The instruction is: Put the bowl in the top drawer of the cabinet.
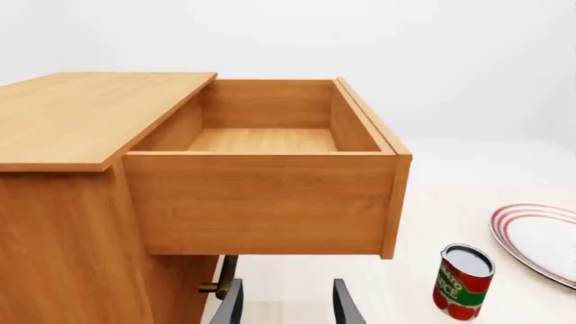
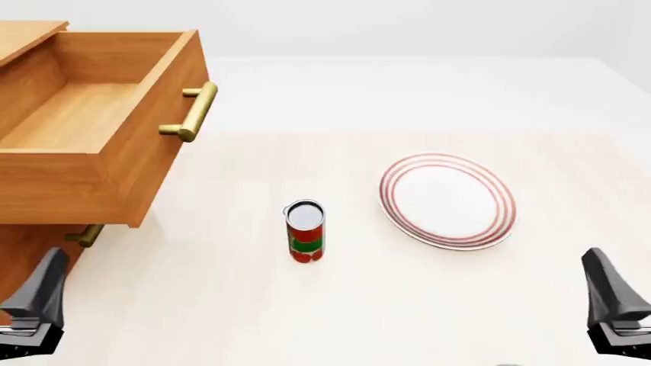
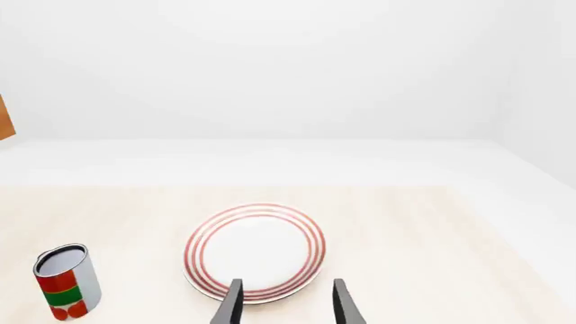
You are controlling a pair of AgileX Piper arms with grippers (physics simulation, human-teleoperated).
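The bowl is out of view but for a sliver of its rim at the bottom edge of the front view, right of centre. The cabinet [image 2: 23, 255] [image 1: 63, 236] stands at the table's left. Its top drawer [image 2: 142, 145] [image 1: 261, 202] is pulled far out, and its wooden floor is bare. The brass bar handle [image 2: 194, 111] faces right. My left gripper [image 1: 286, 290] hangs open and low beside the cabinet, under the pulled-out drawer, holding nothing. My right gripper [image 3: 288, 290] is open at the near right, its fingers just short of the plate's near rim, also holding nothing.
A white plate with red rings [image 2: 447, 200] [image 3: 255, 251] lies right of centre. A red and green tomato can [image 2: 305, 231] [image 1: 463, 280] [image 3: 65, 280] stands upright mid-table. The lower drawer's small brass handle [image 2: 87, 235] [image 1: 220, 277] sticks out beneath the top drawer.
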